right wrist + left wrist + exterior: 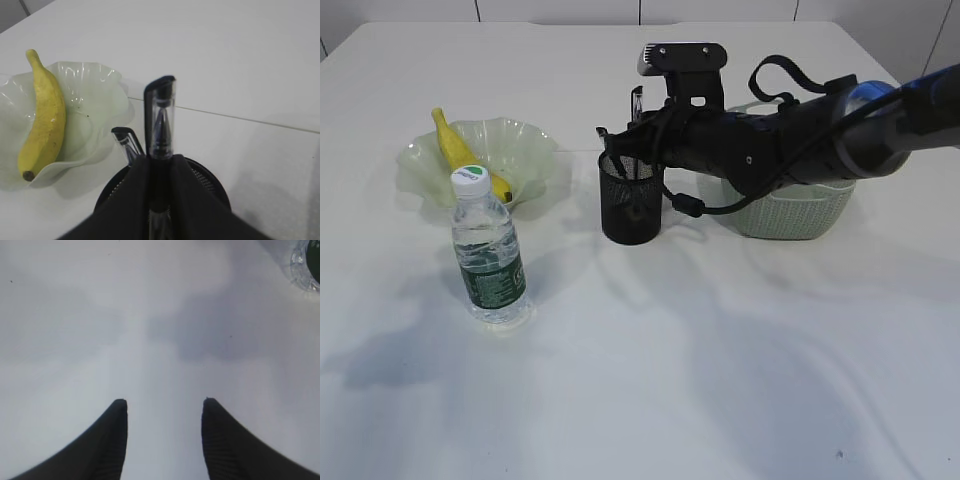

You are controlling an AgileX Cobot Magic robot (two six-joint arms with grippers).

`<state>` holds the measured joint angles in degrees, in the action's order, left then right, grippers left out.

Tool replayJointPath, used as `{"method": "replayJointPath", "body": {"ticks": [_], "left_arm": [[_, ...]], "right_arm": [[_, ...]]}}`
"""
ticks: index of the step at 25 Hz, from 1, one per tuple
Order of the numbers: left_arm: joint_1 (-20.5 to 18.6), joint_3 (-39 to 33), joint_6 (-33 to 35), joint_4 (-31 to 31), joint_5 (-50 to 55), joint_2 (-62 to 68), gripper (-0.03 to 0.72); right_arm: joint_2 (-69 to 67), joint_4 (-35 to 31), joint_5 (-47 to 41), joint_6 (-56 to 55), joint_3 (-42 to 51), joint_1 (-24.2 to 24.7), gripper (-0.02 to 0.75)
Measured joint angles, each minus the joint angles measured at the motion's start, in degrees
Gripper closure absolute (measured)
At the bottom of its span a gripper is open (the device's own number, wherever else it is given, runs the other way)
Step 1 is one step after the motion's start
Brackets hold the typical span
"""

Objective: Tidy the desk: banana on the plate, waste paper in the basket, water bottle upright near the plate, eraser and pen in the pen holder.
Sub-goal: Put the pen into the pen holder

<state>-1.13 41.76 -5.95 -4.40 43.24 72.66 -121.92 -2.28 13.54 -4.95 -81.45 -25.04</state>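
A yellow banana lies on the pale green glass plate at the left. A water bottle stands upright just in front of the plate. My right gripper reaches across to the black mesh pen holder. In the right wrist view it is shut on a clear-capped pen, upright over the holder's mouth. A second pen stands in the holder. My left gripper is open and empty over bare table. The eraser and waste paper are not visible.
A pale green woven basket stands behind the right arm, its inside hidden by the arm. The bottle's base shows at the top right of the left wrist view. The banana and plate lie left of the holder.
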Motion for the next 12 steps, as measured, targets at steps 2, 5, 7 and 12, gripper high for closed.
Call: {"method": "replayJointPath", "body": {"ticks": [2,5,7,12], "left_arm": [[0.0,0.0,0.0,0.0,0.0,0.0,0.353],[0.0,0.0,0.0,0.0,0.0,0.0,0.354],[0.0,0.0,0.0,0.0,0.0,0.0,0.354],[0.0,0.0,0.0,0.0,0.13,0.0,0.355]], "right_arm": [[0.0,0.0,-0.61,0.0,0.0,0.0,0.648],[0.0,0.0,-0.98,0.0,0.0,0.0,0.606],[0.0,0.0,-0.98,0.0,0.0,0.0,0.589],[0.0,0.0,-0.98,0.0,0.0,0.0,0.53]]}}
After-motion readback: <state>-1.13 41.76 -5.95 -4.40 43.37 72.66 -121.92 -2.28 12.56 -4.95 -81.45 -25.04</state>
